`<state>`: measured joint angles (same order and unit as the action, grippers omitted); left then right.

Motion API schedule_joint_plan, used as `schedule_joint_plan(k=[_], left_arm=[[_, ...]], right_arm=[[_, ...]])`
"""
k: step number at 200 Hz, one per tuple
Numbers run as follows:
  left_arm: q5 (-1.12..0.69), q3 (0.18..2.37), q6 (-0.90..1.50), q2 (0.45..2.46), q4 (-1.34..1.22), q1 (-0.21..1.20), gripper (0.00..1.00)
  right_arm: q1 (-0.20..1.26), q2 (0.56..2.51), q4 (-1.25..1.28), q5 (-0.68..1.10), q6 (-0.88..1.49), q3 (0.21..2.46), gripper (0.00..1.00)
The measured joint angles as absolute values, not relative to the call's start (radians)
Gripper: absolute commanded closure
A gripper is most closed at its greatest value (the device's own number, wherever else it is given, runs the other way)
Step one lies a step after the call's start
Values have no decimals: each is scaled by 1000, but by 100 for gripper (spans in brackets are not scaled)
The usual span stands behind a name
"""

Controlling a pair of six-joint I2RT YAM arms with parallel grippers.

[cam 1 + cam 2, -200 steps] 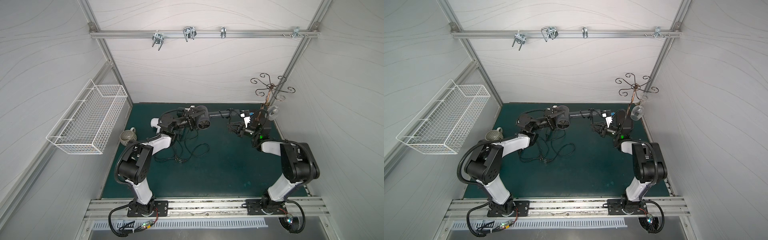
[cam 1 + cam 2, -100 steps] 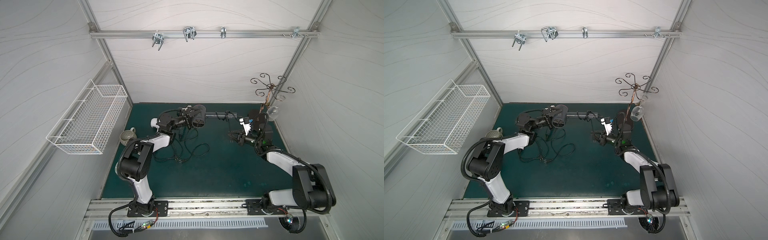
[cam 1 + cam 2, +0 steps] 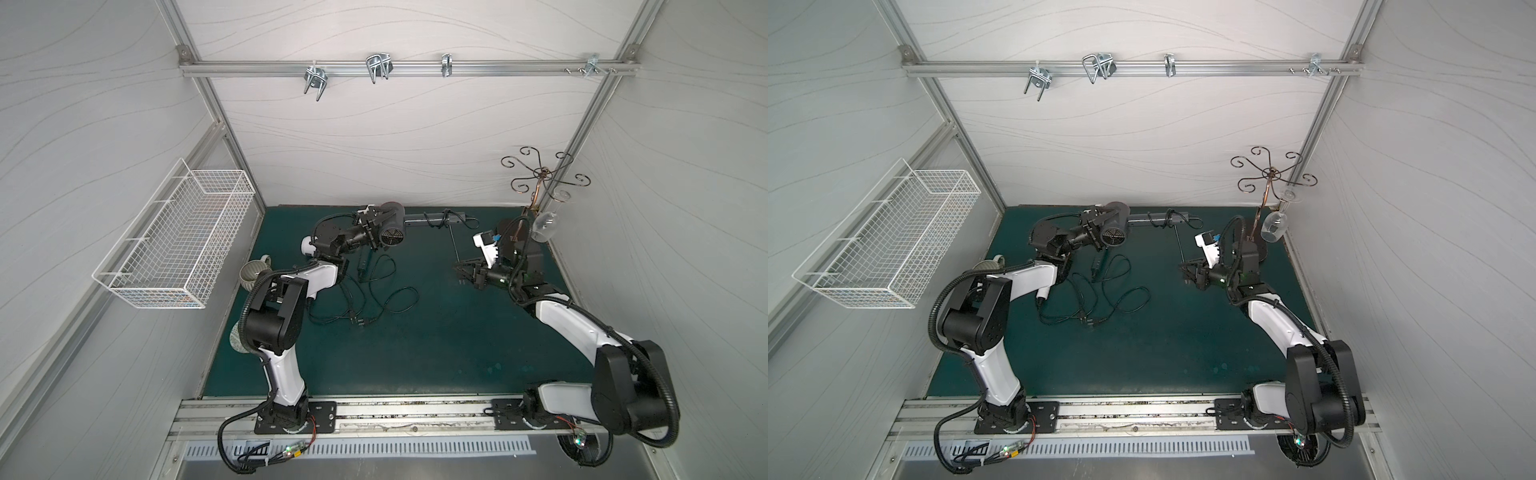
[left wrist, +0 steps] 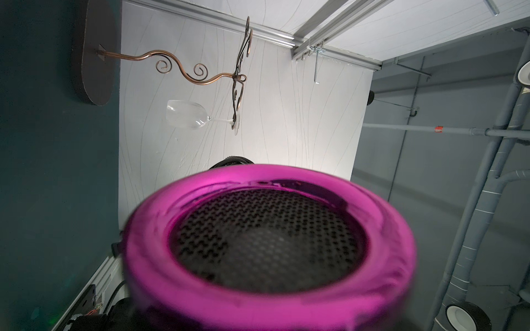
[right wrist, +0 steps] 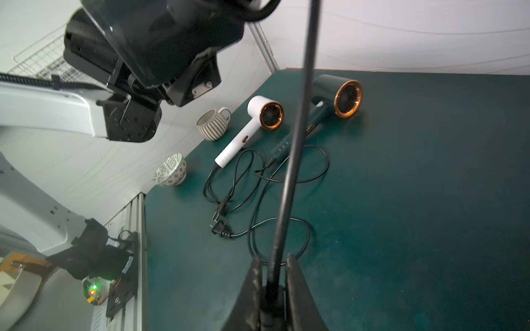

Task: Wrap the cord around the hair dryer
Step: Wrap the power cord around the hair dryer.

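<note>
wire basket on left wall, striped mug and patterned bowl at table left edge, left gripper jaws clamped on hair dryer lifted far centre, cord looped round its handle, right gripper jaws pinching cord, wine glass hanging upside down on rack far right

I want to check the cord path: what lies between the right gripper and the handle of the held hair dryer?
Only the black cord, drawn straight from the right gripper to the handle, in both top views.
</note>
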<state>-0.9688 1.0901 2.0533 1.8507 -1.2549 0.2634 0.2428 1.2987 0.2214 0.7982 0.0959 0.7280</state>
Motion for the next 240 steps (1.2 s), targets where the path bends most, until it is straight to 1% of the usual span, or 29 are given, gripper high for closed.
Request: schedule_joint_plan(k=[36, 72, 107, 131, 157, 203, 240], left_arm=[[-978, 1098, 2038, 1865, -1215, 273, 100], [-1031, 1097, 1888, 1865, -1028, 274, 100], [-1076, 1081, 1738, 1857, -864, 279, 100], [-1085, 1058, 1667, 1843, -775, 281, 100], [-1039, 997, 1602, 1769, -625, 281, 100], [-944, 863, 1573, 1629, -397, 286, 100], [-912, 798, 1601, 1601, -339, 329, 100]], right_arm=[[349, 1281, 90, 726, 15, 768, 100], [407, 1175, -74, 665, -35, 777, 100], [435, 1112, -210, 620, -53, 812, 100], [438, 1108, -305, 597, -72, 850, 100], [406, 1146, -393, 611, -108, 910, 100], [356, 1296, -477, 671, -191, 1029, 100], [351, 1422, -490, 715, -236, 1087, 100]])
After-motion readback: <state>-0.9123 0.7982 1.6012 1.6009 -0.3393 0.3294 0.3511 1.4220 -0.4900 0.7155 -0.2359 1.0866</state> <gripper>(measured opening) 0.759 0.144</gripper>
